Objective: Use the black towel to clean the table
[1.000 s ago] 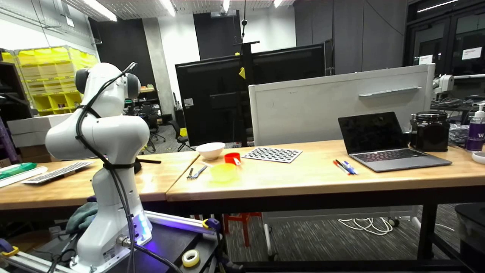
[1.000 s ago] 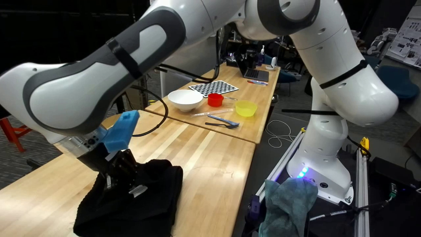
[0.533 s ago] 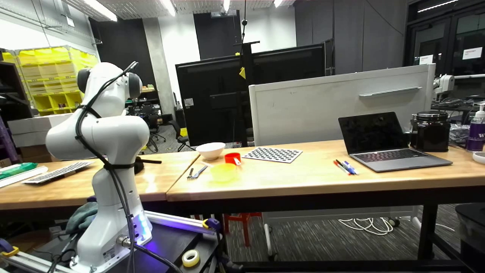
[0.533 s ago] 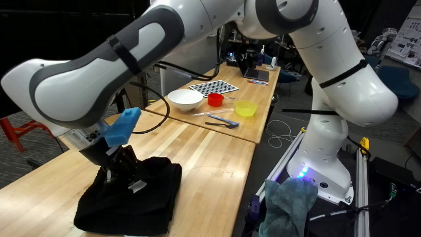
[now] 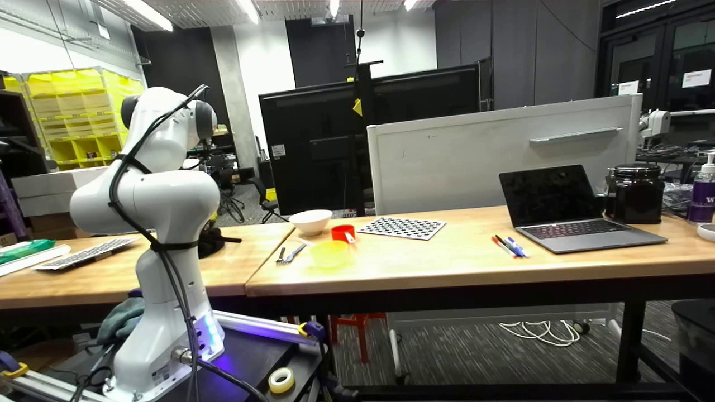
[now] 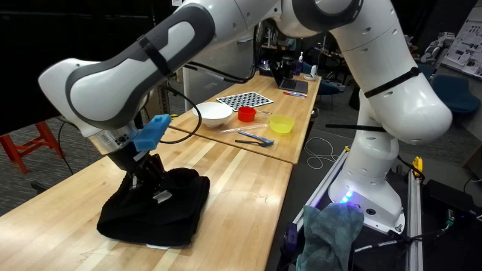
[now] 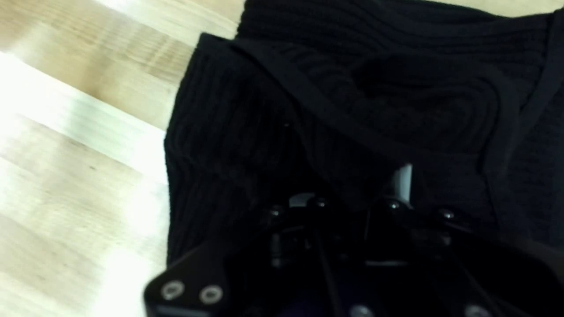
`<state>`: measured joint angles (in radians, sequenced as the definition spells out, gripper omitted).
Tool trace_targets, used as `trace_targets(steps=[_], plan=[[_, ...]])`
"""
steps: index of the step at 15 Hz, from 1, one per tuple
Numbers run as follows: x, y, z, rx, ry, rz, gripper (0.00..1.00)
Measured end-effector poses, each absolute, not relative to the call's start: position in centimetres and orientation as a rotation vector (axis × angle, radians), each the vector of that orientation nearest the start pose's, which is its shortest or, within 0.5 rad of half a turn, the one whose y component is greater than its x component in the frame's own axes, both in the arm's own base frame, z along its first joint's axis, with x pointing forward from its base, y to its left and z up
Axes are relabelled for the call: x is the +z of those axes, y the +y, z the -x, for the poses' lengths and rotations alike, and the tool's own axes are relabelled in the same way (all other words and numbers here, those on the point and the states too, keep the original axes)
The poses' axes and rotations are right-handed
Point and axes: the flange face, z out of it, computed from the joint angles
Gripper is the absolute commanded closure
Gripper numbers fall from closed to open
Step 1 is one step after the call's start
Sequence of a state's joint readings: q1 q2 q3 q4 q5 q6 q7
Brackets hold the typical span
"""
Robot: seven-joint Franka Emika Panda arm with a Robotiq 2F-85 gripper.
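Note:
The black towel (image 6: 154, 222) lies folded and bunched on the wooden table (image 6: 241, 210) in an exterior view. Its ribbed folds fill much of the wrist view (image 7: 246, 101). My gripper (image 6: 148, 190) points down into the towel from above. In the wrist view the gripper (image 7: 352, 193) has a bunched fold of towel between its pale fingertips (image 7: 404, 182), which stand somewhat apart with the cloth between them. The dark fingers blend into the dark cloth. In an exterior view my arm (image 5: 145, 201) hides most of the gripper and towel.
On the adjoining table stand a white bowl (image 6: 212, 114), a red cup (image 6: 246, 114), a yellow bowl (image 6: 281, 124), cutlery (image 6: 256, 137), a checkered board (image 6: 244, 99) and a laptop (image 6: 295, 85). A grey-green cloth (image 6: 331, 233) hangs by the robot base. An orange stool (image 6: 32, 145) stands beyond the table.
My gripper and the towel have moved together along the table, up and slightly right in an exterior view. A pale edge now shows under the towel's near side. The grip looks the same.

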<state>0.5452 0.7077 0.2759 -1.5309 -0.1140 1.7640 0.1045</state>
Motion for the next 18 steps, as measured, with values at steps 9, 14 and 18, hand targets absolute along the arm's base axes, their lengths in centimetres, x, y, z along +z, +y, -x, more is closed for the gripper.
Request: trace_targets(steps=[9, 14, 18], plan=[[22.6, 35.7, -50.7, 0.648, -1.05, 2.988, 0.96], [22.6, 30.2, -51.8, 0.616, -1.002, 3.001, 0.96], [22.7, 27.3, -51.8, 0.586, -0.982, 3.006, 0.96]])
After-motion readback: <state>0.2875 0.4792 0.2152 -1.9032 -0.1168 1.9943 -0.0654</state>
